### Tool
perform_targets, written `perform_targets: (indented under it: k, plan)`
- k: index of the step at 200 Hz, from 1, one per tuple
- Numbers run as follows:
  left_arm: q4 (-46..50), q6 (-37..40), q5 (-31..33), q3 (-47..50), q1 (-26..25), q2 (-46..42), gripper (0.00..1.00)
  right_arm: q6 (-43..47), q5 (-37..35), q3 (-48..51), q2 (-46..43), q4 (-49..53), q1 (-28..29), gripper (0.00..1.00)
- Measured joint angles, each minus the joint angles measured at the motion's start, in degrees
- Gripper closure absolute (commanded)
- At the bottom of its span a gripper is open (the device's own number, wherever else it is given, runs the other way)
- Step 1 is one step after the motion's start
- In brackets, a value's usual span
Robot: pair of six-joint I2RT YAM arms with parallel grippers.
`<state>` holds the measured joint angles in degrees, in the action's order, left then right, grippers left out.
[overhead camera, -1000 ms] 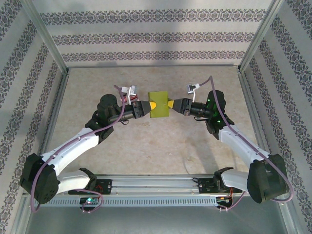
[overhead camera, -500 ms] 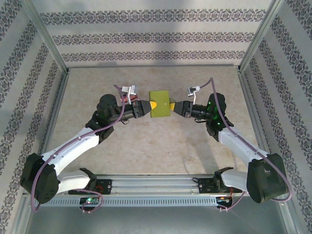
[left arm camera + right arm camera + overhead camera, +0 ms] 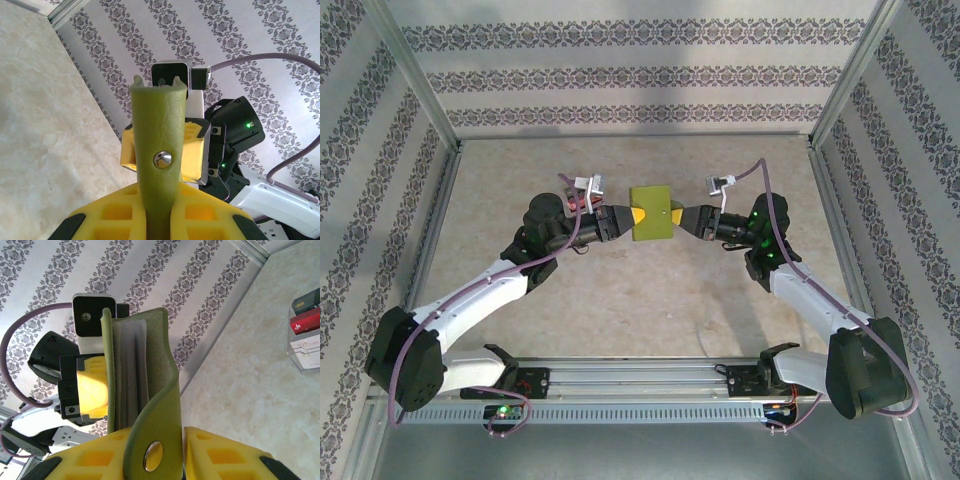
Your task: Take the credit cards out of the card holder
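the card holder (image 3: 651, 212) hangs in the upper middle of the top view, above the table (image 3: 650, 300), held between the two arms. the left gripper (image 3: 626, 217) is closed narrow on its left edge. the right gripper (image 3: 679, 214) is part open around the opposite flap, the one with the metal snap (image 3: 152, 456). in the right wrist view that flap bows away from the pale sleeves (image 3: 131, 370), so the case stands partly open. a short stack of credit cards (image 3: 306, 325), dark over red over pale, lies on the table at the right edge of that view. whether any card sits in the sleeves i cannot tell. the step in hand looks like spreading the case to reach the sleeves. to do it well, the left grip should act as a firm anchor while the right draws its flap outward slowly and level, without twisting. the soft flap could slip from the pads or buckle if pulled fast.
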<state>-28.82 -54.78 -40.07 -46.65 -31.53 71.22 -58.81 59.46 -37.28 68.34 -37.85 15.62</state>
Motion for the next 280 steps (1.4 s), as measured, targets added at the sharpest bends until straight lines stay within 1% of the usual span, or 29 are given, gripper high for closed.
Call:
perform_targets:
  k: [24,44,61,72,87,105,130,147,189,202,227,254,280]
  plan:
    - [-0.83,-0.44,0.02,0.00,0.02,0.20,1.00,-1.36,-0.07,0.00,0.70,-2.56,0.46,0.72]
    - [-1.36,-0.87,0.24,0.00,0.04,0.48,0.96,-2.67,-0.37,0.00,1.40,-4.24,0.92,0.76]
    - [-2.10,-1.20,0.46,0.00,0.04,0.76,0.91,-3.39,-0.92,0.00,1.68,-5.20,1.14,0.81]
    - [-2.60,-1.25,0.68,0.00,0.07,1.09,0.88,-4.02,-1.18,-0.02,1.70,-5.62,1.16,0.87]
    - [-3.06,-1.27,1.11,0.04,0.09,1.29,0.76,-4.44,-1.62,-0.02,1.70,-5.86,1.16,1.00]
    - [-3.45,-1.29,1.27,0.09,-0.35,1.55,0.63,-4.74,-1.20,-0.07,1.75,-6.23,2.25,1.00]
    - [-3.32,-0.33,1.95,1.09,-1.05,1.70,0.40,-4.68,0.17,-0.07,1.75,-6.05,4.17,1.00]
    - [-3.15,0.17,3.48,2.43,-1.03,1.66,0.33,-4.22,0.02,-0.04,1.75,-5.09,4.09,1.00]
    - [-2.62,0.55,6.78,8.04,-1.03,1.53,0.27,-2.29,-0.94,1.70,3.41,-3.10,4.02,1.00]
    - [-2.56,0.55,7.39,9.35,-1.03,1.55,0.22,-1.77,-1.70,2.89,4.87,-2.60,4.02,1.00]
    - [-2.62,0.74,8.50,10.86,-1.03,2.58,0.18,0.15,-3.37,5.16,7.58,-1.05,4.02,1.00]
    - [-3.56,1.01,10.51,13.38,-0.98,5.51,0.17,2.27,-5.18,6.40,11.93,-0.68,4.15,1.00]
    - [-6.01,0.96,11.78,15.98,-0.98,10.62,0.16,3.76,-7.63,7.52,17.70,-1.33,4.68,1.00]
